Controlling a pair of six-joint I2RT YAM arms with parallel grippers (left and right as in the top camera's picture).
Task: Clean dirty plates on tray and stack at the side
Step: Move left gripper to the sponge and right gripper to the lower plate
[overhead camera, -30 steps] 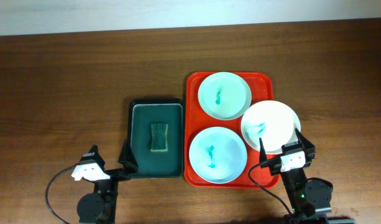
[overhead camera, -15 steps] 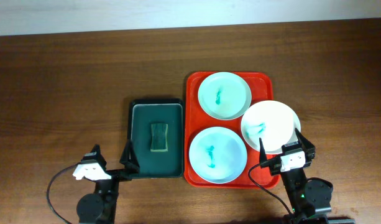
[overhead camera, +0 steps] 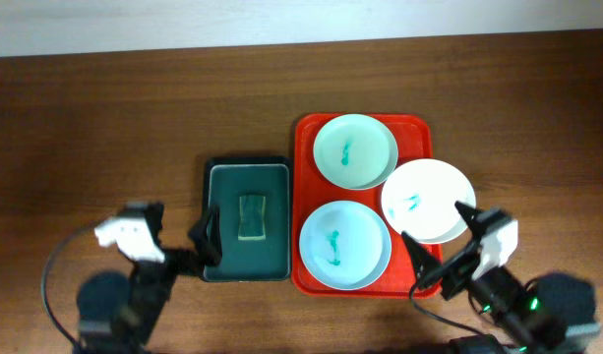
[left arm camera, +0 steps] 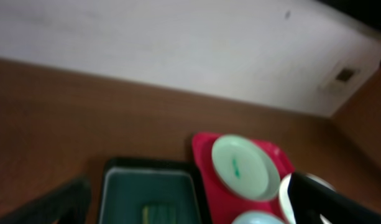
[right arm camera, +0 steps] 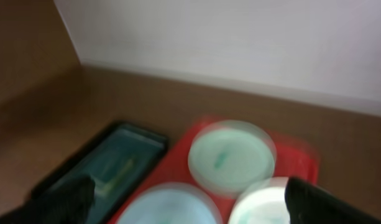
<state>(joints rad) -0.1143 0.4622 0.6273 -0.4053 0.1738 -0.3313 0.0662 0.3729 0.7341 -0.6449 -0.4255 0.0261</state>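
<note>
The red tray lies right of centre on the wooden surface. It carries the mint green plate at top, the pale blue plate below and the white plate overhanging its right rim. Each plate is smeared teal. The left hand, lower left, and the right hand, lower right, both have fingers apart and hold nothing.

3 plates, 2 trays, 1 sponge

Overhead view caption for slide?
Smeared green plate and blue plate on red tray, white plate overhanging its edge; sponge in green tray alongside.
</note>
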